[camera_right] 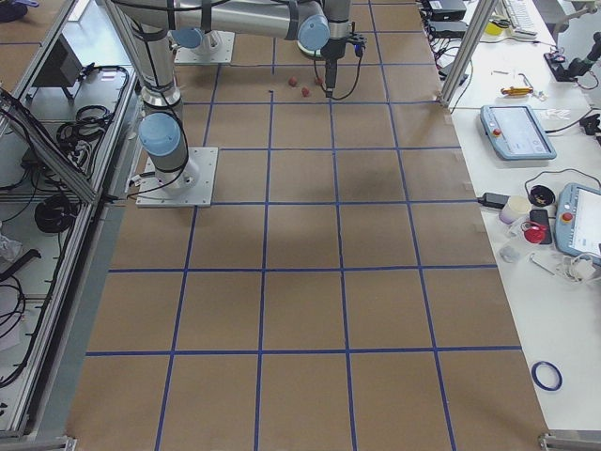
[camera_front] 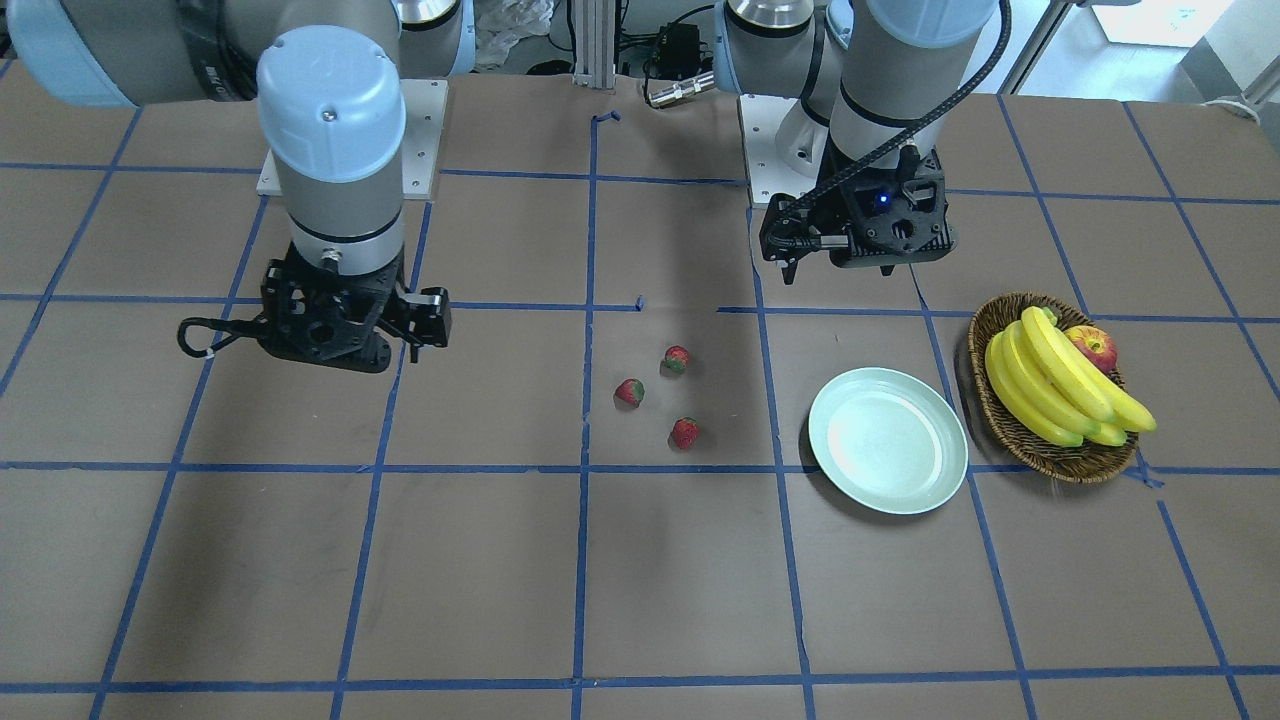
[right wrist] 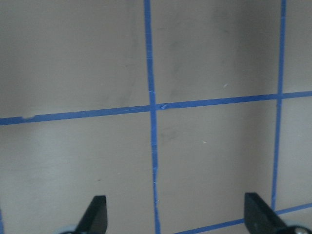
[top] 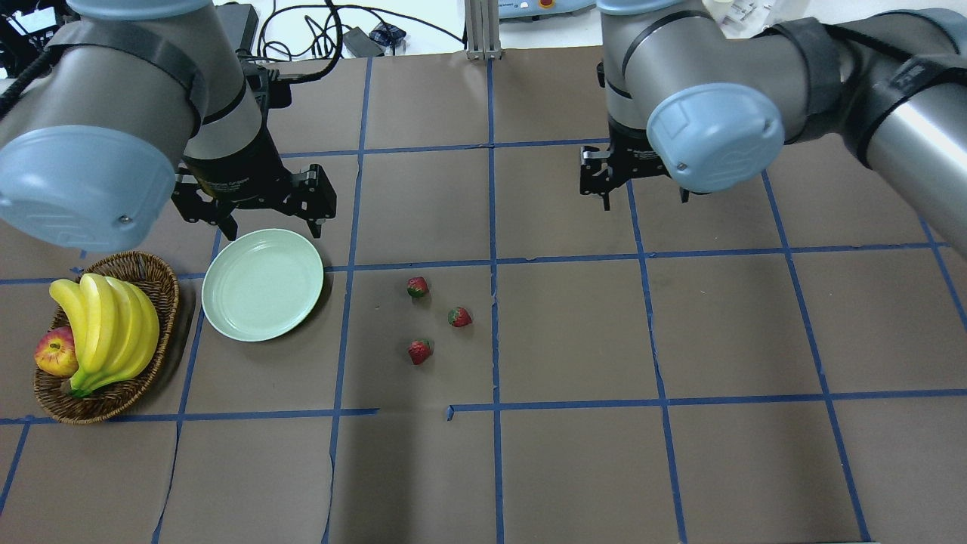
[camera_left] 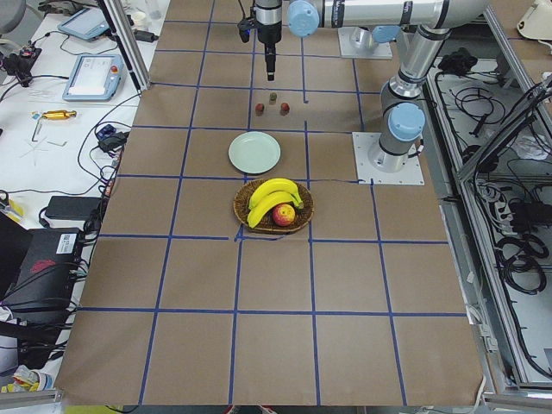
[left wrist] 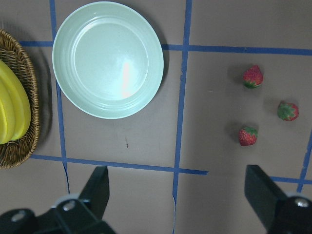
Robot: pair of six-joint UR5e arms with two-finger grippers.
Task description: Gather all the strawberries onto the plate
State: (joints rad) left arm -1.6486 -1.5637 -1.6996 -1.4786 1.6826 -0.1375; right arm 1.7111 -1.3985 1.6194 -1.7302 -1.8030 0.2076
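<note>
Seen from your side of the surface [camera_front: 400,580], the plate [camera_front: 835,415] is lying nearest, right of centre, and it is holding nothing yet. Left of it, near but clear of its rim, three strawberries are sitting in a loose triangle. The near strawberry [camera_front: 685,432] comes first, then the left strawberry [camera_front: 629,392], then the far strawberry [camera_front: 677,358]. None is touching another. Right of the plate, a basket [camera_front: 1000,425] is holding bananas [camera_front: 1060,385] and an apple [camera_front: 1095,347], and you are leaving those alone.

Farther off, toward the robot's base, both arms are hanging above the surface and touching nothing. The left pincer [left wrist: 175,175] is standing wide and empty, and its camera is taking in the plate and all three strawberries. The right pincer [right wrist: 173,202] is also gaping wide and empty, over bare surface on the left, well apart from the fruit.

You are at the very start, I judge: the first pick is not yet begun. The left pincer looks the better placed. The next move is calling for bringing it down over one strawberry with the fingers straddling it. Then you are closing softly, since the small rounded fruit may roll or slip, and carrying it right to the plate.
</note>
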